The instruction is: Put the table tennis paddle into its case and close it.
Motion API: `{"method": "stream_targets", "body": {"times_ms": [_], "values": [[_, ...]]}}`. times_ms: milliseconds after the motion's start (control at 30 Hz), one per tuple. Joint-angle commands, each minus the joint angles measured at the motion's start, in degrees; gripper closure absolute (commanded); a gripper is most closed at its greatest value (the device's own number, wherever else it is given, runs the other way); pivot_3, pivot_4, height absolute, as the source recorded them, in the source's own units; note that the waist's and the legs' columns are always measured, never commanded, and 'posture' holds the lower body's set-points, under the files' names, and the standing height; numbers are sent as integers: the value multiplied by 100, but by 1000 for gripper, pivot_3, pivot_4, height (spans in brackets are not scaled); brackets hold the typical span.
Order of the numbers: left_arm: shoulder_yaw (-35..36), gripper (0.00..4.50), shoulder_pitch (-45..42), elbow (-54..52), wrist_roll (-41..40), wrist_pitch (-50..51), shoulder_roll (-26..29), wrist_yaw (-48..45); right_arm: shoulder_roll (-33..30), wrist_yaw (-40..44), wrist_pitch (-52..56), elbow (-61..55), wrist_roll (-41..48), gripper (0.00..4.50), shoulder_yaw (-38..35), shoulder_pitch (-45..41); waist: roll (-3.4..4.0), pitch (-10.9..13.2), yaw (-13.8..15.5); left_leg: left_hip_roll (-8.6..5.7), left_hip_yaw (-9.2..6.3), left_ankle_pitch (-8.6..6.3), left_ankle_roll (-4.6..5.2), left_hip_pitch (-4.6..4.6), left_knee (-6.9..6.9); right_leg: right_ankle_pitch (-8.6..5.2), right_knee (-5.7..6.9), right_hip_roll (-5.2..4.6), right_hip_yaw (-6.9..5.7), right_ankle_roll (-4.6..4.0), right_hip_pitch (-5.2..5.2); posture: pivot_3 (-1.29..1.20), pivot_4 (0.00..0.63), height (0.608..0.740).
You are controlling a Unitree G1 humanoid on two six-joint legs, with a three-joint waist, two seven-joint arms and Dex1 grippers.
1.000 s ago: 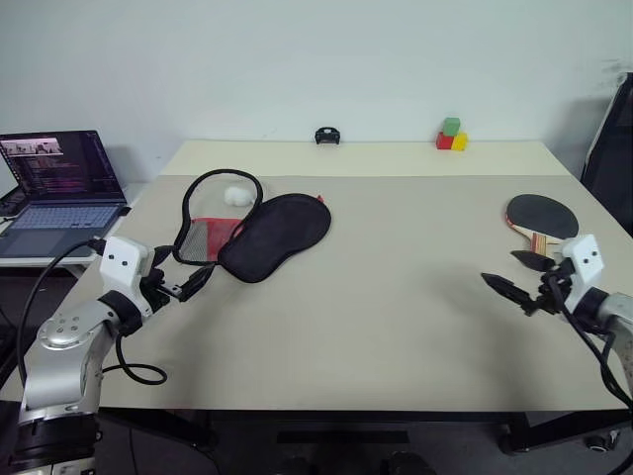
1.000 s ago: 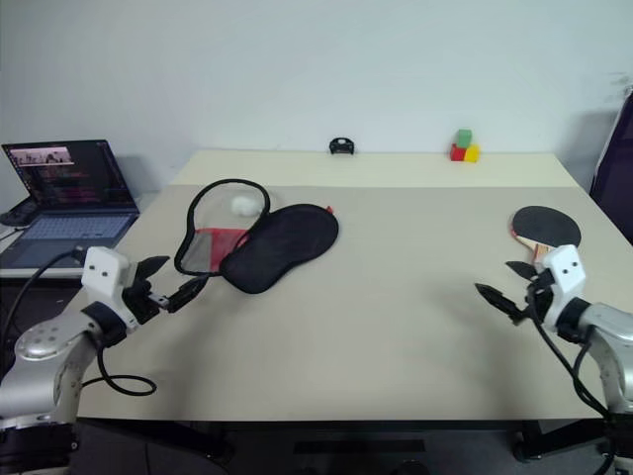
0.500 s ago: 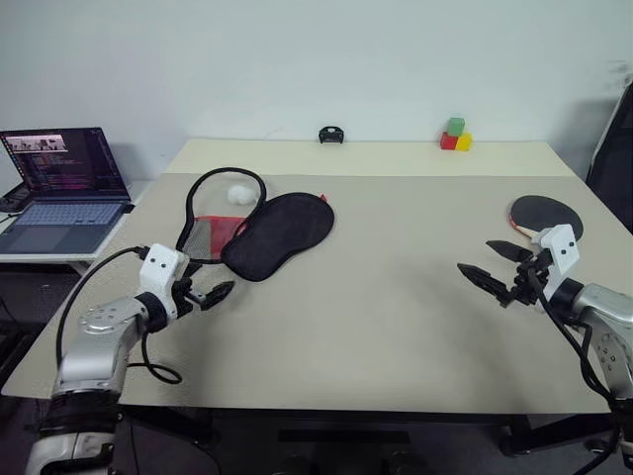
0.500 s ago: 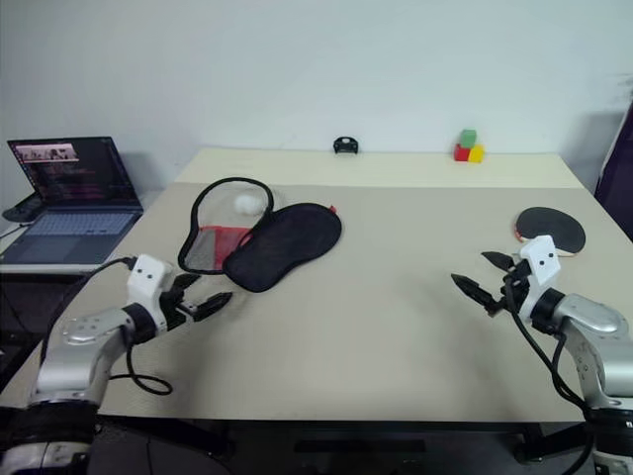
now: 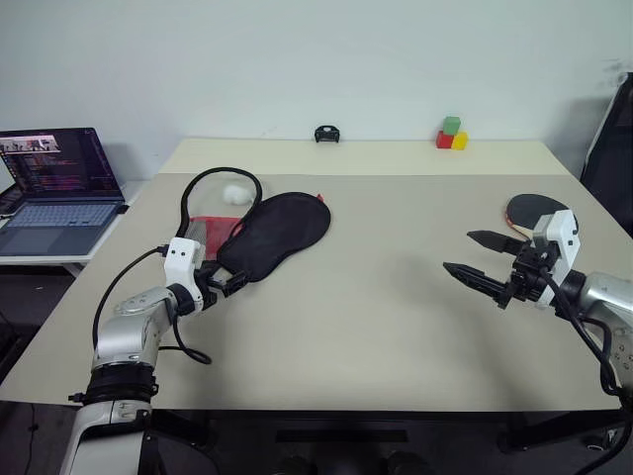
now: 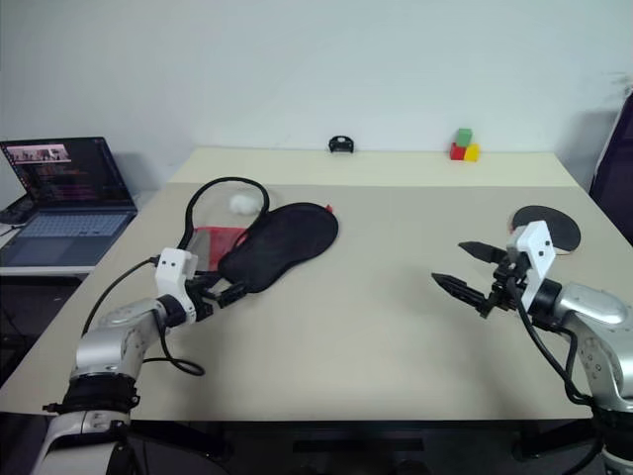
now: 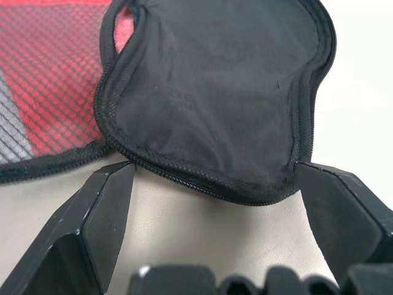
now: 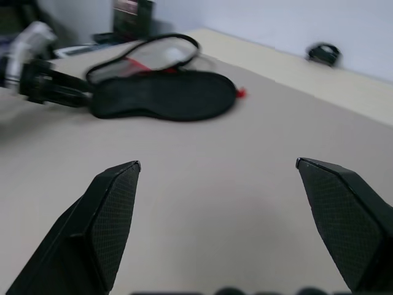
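We see a wide beige counter [image 5: 376, 327] set against a plain pale wall [image 5: 326, 59], its far strip a lighter cream. On a low side table to the left stands an open laptop [image 5: 54, 188]. At the far edge of the counter sit a small black object [image 5: 326, 134] and, further right, a cluster of green, red and yellow blocks [image 5: 451, 136]. The case [image 5: 272, 235] lies open on the left half, its black flap spread to the right and the red mesh side to the left of it, with a small white ball [image 5: 235, 194] inside its far loop. The paddle [image 5: 529, 210] lies at the right edge, well apart from the case. Our left tool [image 5: 234, 283] hangs with its fingers wide, just at the near tip of the black flap, holding nothing. Our right tool [image 5: 473, 259] hovers above the counter, fingers spread wide and empty, just near of the paddle.
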Motion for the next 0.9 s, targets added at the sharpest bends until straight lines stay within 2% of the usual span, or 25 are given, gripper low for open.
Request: {"method": "stream_targets", "body": {"times_ms": [33, 333, 567, 900], "values": [[213, 0, -128, -70, -245, 249, -53, 90, -90, 37, 18, -157, 63, 55, -12, -145, -11, 5, 5, 0, -1, 0, 0, 0, 0, 0, 0, 0, -1, 0, 0, 0, 150, 740], [587, 0, -428, 249, -590, 772, -449, 619, -60, 20, 36, -135, 51, 55, 38, -223, -12, 6, 38, -2, -4, 1, -1, 1, 2, 0, 5, -2, -2, 0, 1, 0, 150, 740], [639, 0, -1114, 925, -611, 880, -608, 825, -57, 24, 16, -56, 44, 55, 93, -320, -13, 5, 162, -5, -8, 2, -3, 1, 6, 1, 9, -2, -8, 1, 2, 0, 150, 740], [465, 0, -1871, 1831, -420, 841, -718, 914, -36, -75, 72, -180, 118, 55, 36, -220, -15, 6, 175, -7, -11, 3, -4, -7, 7, 1, 5, -2, -10, 2, -1, 0, 150, 740]]}}
